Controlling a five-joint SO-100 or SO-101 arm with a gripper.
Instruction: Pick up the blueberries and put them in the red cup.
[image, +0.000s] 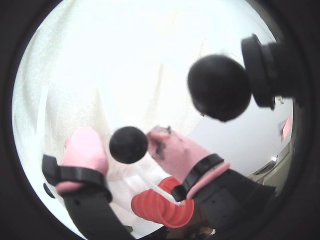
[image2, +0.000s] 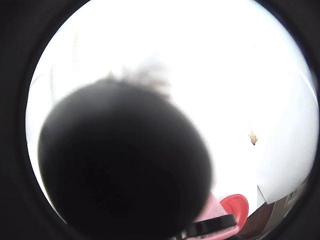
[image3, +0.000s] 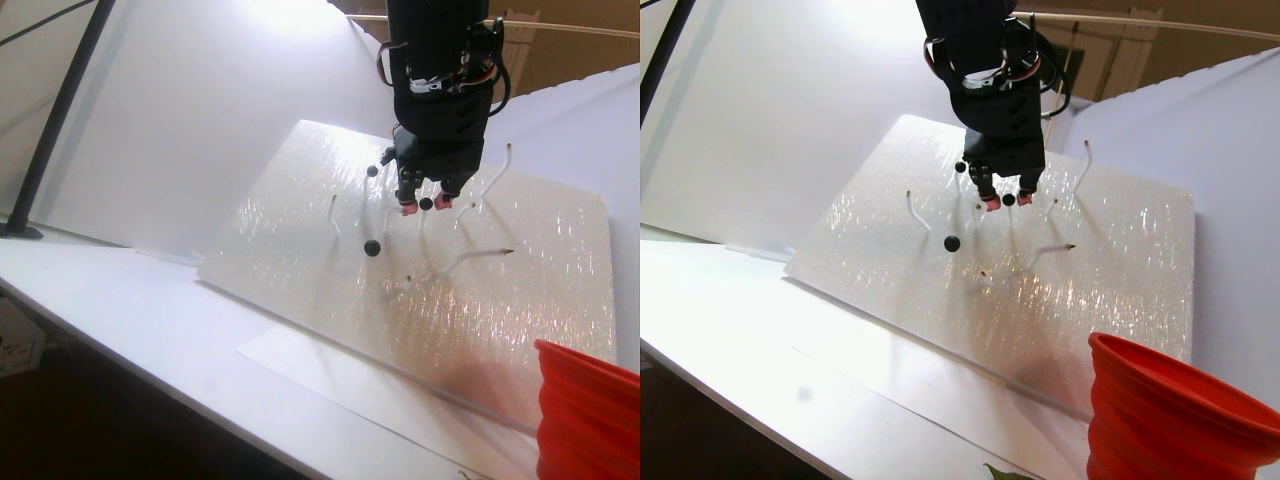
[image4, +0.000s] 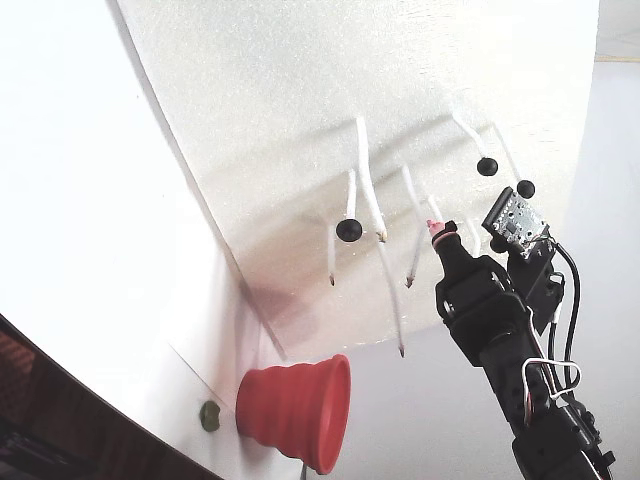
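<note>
Gripper (image: 127, 145) sitting w/ pads apart — a blueberry (image: 128, 144) between, contact unclear; red cup (image4: 297, 411) standing well clear.

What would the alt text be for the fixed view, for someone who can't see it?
A black robot arm reaches from the lower right, its pink-tipped gripper up against a tilted white foam board studded with thin white stems; four stems carry black blueberries. A red cup lies below the board, opening facing right, with a small green blob beside it.
</note>
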